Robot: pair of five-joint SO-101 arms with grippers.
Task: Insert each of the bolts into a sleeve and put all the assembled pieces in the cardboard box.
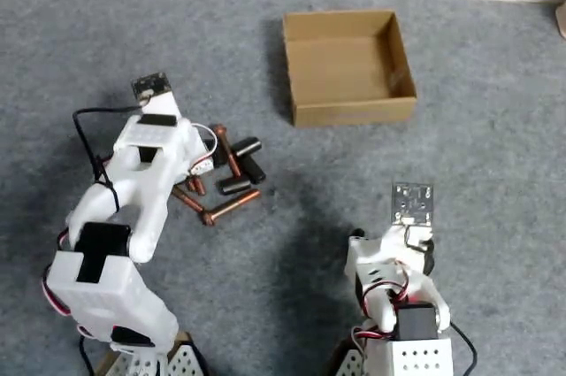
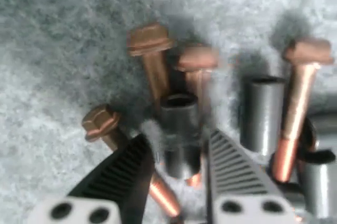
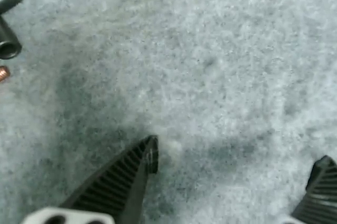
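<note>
Several copper bolts (image 2: 150,58) and dark sleeves (image 2: 260,113) lie in a loose pile on the grey carpet, seen in the high view as bolts (image 1: 232,206) and sleeves (image 1: 246,148) beside the left arm. My left gripper (image 2: 179,139) is closing, low over the pile, its fingers (image 2: 126,174) on either side of one dark sleeve (image 2: 179,110) that lies on top of bolts. My right gripper (image 3: 237,166) is wide open over bare carpet near the front, with nothing between its fingers. The cardboard box (image 1: 349,106) stands at the back centre and holds nothing visible.
The left arm's white body (image 1: 146,172) covers part of the pile in the high view. The right arm (image 1: 398,279) sits at the front right. Two sleeves (image 3: 8,21) and a bolt tip (image 3: 2,74) show at the edge of the right wrist view.
</note>
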